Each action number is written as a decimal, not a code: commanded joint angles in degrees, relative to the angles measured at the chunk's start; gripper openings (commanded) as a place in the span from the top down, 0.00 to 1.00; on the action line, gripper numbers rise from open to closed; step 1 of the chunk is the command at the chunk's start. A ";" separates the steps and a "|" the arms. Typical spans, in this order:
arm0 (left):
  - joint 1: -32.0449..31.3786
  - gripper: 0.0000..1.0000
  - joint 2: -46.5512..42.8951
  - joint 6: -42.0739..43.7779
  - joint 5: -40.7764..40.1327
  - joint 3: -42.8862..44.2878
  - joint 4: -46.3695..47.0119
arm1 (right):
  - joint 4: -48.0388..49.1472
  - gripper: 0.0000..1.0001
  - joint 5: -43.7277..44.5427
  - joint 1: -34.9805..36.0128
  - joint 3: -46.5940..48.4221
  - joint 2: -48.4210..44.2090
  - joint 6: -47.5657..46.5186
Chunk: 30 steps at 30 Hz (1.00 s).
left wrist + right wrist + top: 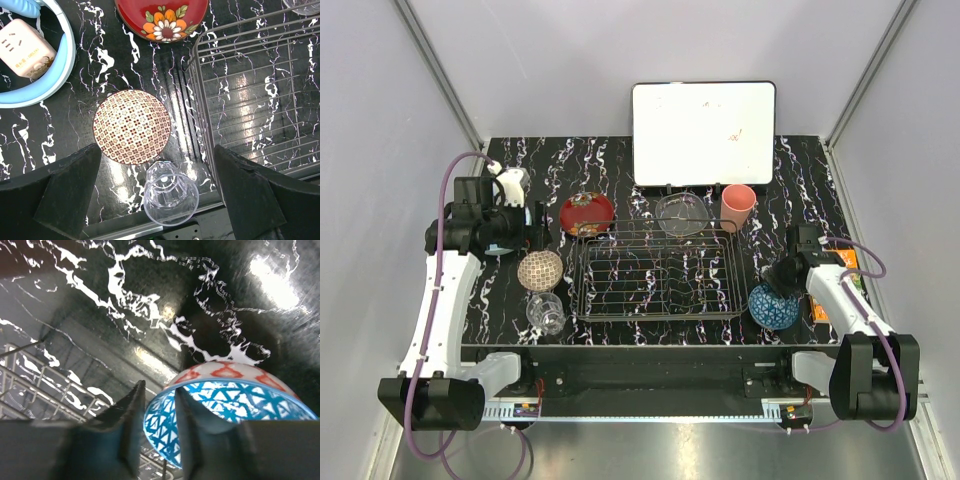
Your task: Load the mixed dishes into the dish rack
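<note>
A: State of the right gripper (159, 396)?
B: Jaws closing on the blue bowl (235, 405), with the rim between the two fingers. In the top view the bowl is seen at lower right, just beside the right edge of the rack (660, 275). It looks tilted. Whether it is off the surface (580, 165) cannot be told.
A: Left gripper (157, 170)?
B: Jaws spread wide, nothing held. The beige bowl (132, 126) and glass (170, 192) are seen under it, left of the rack. The red bowl (162, 17) is at the top of that frame.
A: Rack load?
B: No dish is seen inside it from the top view. The task is judged to be early.
A: How should this step be done?
B: As a judgement only: a rim pinch is a weak hold, so a slow lift is advised, with no swing. The rack's right wall should be cleared before any move toward frame centre. The bowl is best stood on edge between prong rows, not dropped flat. Jaws should be released only once the weight is taken by the wires. The left arm is best parked at the left, so no paths are crossed.
</note>
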 commanded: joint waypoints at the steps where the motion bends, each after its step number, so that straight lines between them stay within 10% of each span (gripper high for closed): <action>1: -0.05 0.01 -1.39 1.04 -1.32 0.33 2.44 | 2.61 0.72 2.88 0.16 1.04 1.28 0.13; 19: -0.05 0.01 -2.27 1.83 -2.72 -2.57 3.93 | 7.97 0.85 4.46 0.16 14.05 16.49 -1.63; 30: -0.14 0.01 -1.75 1.30 -1.14 -3.36 4.20 | 13.33 0.68 1.12 0.16 20.90 22.64 -4.78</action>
